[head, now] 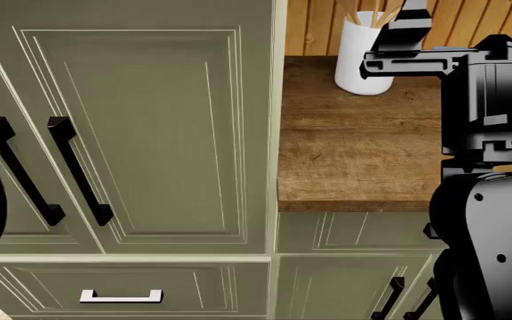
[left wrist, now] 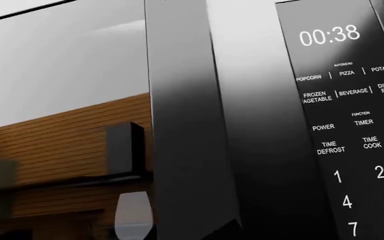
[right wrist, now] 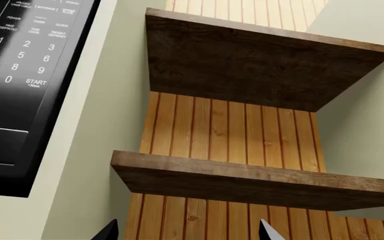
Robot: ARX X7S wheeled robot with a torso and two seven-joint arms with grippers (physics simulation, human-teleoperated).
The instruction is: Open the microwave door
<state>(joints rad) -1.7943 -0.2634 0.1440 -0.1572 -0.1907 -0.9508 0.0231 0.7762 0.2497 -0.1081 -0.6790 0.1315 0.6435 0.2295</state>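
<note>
Close before the left wrist camera, microwave (left wrist: 245, 120): black, glossy, its door (left wrist: 65, 115) reading as closed, mirroring wooden wall and shelf, a tall vertical handle bar (left wrist: 185, 125) along the door edge beside the keypad panel (left wrist: 352, 130) showing 00:38. Step judged as grasp, handle gripped; the next move calls for swinging that bar outward. Left gripper fingertips just show at the bottom edge, on either side of the handle; right gripper (right wrist: 186, 231) fingertips stand apart, pointing at wall shelves (right wrist: 259, 180) beside the microwave.
</note>
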